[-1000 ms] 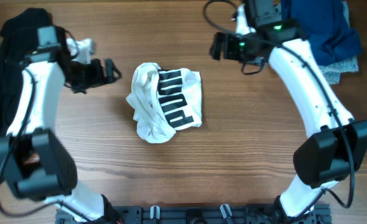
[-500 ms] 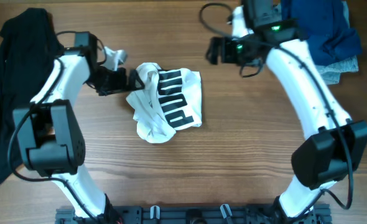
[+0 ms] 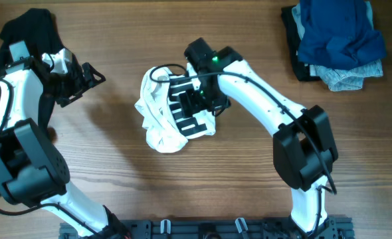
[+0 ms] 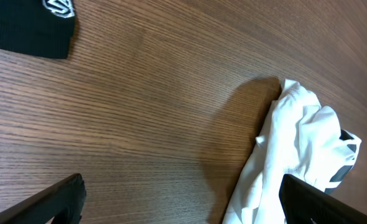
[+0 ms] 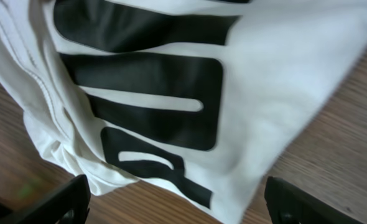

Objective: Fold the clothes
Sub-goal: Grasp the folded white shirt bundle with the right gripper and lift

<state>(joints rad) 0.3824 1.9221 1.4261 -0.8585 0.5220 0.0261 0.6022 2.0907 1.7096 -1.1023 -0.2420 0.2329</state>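
Swinging in from the far right corner, the right arm now hangs over the white T-shirt (image 3: 157, 129), and the left arm has drawn back from the shirt's left edge toward the black garment (image 3: 23, 26).

The shirt lies crumpled near the middle of the table (image 3: 249, 186), its black print facing up. The right gripper (image 3: 195, 99) sits just above that print with its jaws spread wide and nothing between them. In its wrist view the print fills the space between the fingertips (image 5: 53, 205), and the shirt's hem gives way to bare wood at the right.

The left gripper (image 3: 92, 75) is also wide open and empty, over bare wood. A clear strip of table separates it from the shirt's bunched left edge.

Bare wood lies open on the near side of the shirt and to its right. The pile of blue clothes (image 3: 339, 40) sits well apart in the far right corner.
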